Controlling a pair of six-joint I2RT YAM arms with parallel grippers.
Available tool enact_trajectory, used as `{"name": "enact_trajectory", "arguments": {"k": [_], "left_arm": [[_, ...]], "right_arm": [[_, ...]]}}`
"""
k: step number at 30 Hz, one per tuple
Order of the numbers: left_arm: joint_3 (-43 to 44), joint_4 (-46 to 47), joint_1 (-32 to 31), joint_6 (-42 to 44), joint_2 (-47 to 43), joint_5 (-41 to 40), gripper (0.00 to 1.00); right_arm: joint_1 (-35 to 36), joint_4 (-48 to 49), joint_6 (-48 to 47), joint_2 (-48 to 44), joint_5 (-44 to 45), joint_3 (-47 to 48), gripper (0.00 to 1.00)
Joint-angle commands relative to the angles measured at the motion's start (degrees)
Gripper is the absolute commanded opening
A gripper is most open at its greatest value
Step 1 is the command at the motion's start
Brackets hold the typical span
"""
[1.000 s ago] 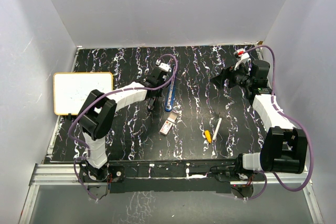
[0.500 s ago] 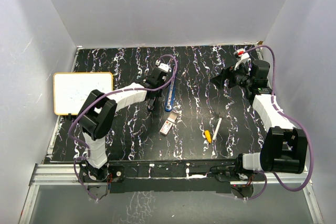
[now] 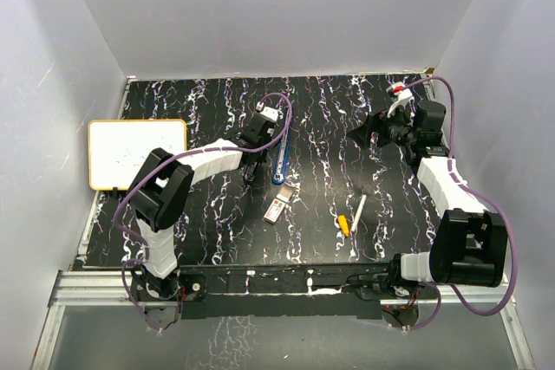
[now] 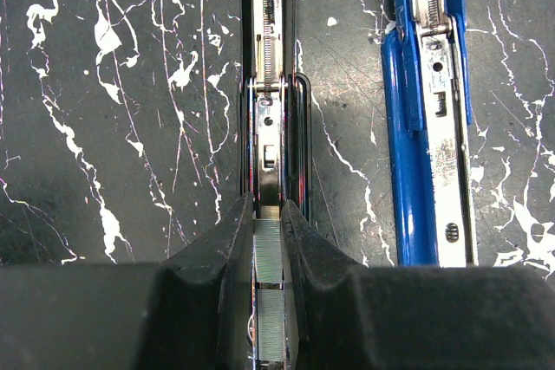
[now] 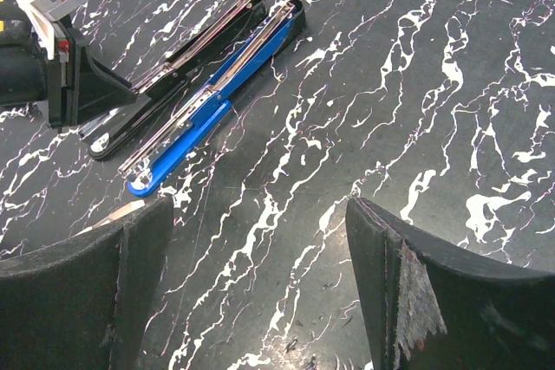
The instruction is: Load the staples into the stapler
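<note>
One small box of staples (image 3: 277, 208), red and white, lies closest to the arm bases on the dark worktop (image 3: 199, 110). Its tan tray looks slid a little way out. Just to the right of it lie a white pen (image 3: 354, 214) and a separate yellow thing, which have no part in this job. A bit farther back, the left hand (image 4: 269, 218) is pressed together on a strip of staples (image 4: 269, 266). It pinches the strip by its two long sides. The strip points along the open metal track of the black stapler (image 4: 270, 110), and it already lies in the track. I think the strip is very light, thin and stiff, but it could snap in two if it gets bent or squeezed too hard. It is smooth metal, so it may slip as well. Holding it by the long sides, as now, looks like the best place, because the strip can then slide straight along the track. It must stay lined up, or it may jam on the edge. The blue stapler (image 3: 280, 160) lies open just beside the black one, on the right. A whiteboard (image 3: 137, 153) sits well off to the left. Farthest back, the right hand (image 5: 258, 214) hangs above the worktop with its fingers spread wide, holding nothing.
</note>
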Motion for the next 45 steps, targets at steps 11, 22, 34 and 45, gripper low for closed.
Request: {"name": "enact_trajectory", "arguments": {"k": [11, 22, 34, 45], "left_arm": [[0.1, -1.7, -0.3, 0.0, -1.9, 2.1, 0.12], [0.1, -2.2, -0.3, 0.0, -2.8, 2.2, 0.29], [2.3, -2.5, -0.3, 5.0, -6.5, 4.7, 0.44], [-2.9, -13.6, -0.1, 20.0, -20.2, 36.4, 0.79]], "right_arm": [[-0.5, 3.2, 0.1, -0.7, -0.7, 0.1, 0.84], [-0.5, 3.2, 0.1, -0.7, -0.6, 0.1, 0.84], [-0.6, 3.1, 0.1, -0.7, -0.6, 0.3, 0.84], [6.5, -19.5, -17.1, 1.9, -4.7, 8.6, 0.83]]}}
